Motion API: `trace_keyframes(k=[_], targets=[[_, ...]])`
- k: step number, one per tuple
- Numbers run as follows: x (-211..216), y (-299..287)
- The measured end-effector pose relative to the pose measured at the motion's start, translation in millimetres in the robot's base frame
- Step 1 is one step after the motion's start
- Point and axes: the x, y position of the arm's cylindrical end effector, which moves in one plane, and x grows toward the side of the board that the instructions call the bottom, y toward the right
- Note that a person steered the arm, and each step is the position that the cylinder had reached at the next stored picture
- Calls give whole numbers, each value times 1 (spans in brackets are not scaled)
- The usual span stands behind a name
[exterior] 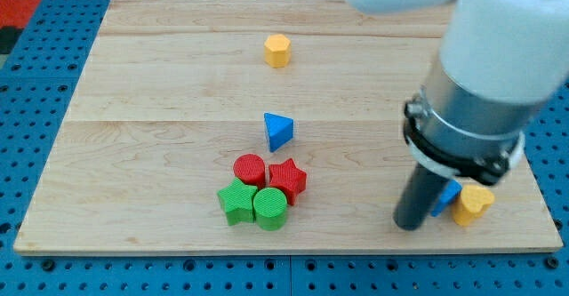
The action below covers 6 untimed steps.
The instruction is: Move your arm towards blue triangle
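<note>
The blue triangle (278, 131) lies near the middle of the wooden board (160, 92). My tip (408, 226) is at the view's lower right, far to the right of and below the blue triangle. It stands right beside a blue block (447, 196), partly hidden behind the rod, with a yellow block (472, 204) just to that block's right.
A yellow hexagon block (277, 50) sits near the view's top centre. Below the blue triangle is a cluster: red cylinder (250, 169), red star (287, 180), green star (236, 202), green cylinder (270, 208). The arm's large body (484, 74) fills the upper right.
</note>
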Motion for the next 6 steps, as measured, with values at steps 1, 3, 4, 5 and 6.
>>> trace_keyframes(k=[1,3,4,5,6], targets=[[-37,-14],[-120,-64],[-150,-99],[-164,-147],[-139,-184]])
